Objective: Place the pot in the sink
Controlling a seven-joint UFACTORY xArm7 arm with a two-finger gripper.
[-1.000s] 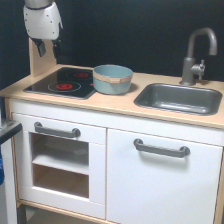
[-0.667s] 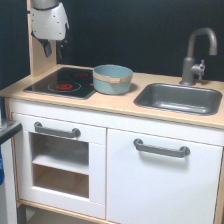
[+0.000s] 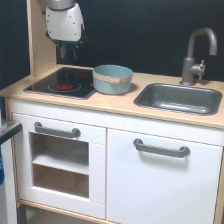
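Note:
The pot (image 3: 112, 78), blue-grey with a tan band below its rim, stands upright on the light wood counter, at the right edge of the black hob. The dark grey sink (image 3: 176, 99) is set in the counter to the exterior view's right of the pot and holds nothing. My gripper (image 3: 68, 52) hangs under the white wrist, above the back of the hob. It is up and to the left of the pot and apart from it. Its dark fingers hold nothing; how wide they stand is unclear.
A black hob (image 3: 61, 83) with red rings lies under the gripper. A tall wooden side panel (image 3: 39, 37) stands just left of the arm. A grey faucet (image 3: 197, 50) rises behind the sink. White cabinet doors with grey handles (image 3: 161, 149) are below.
The arm has moved toward the exterior view's right, from the wooden panel to above the hob, closer to the pot. The pot has not moved.

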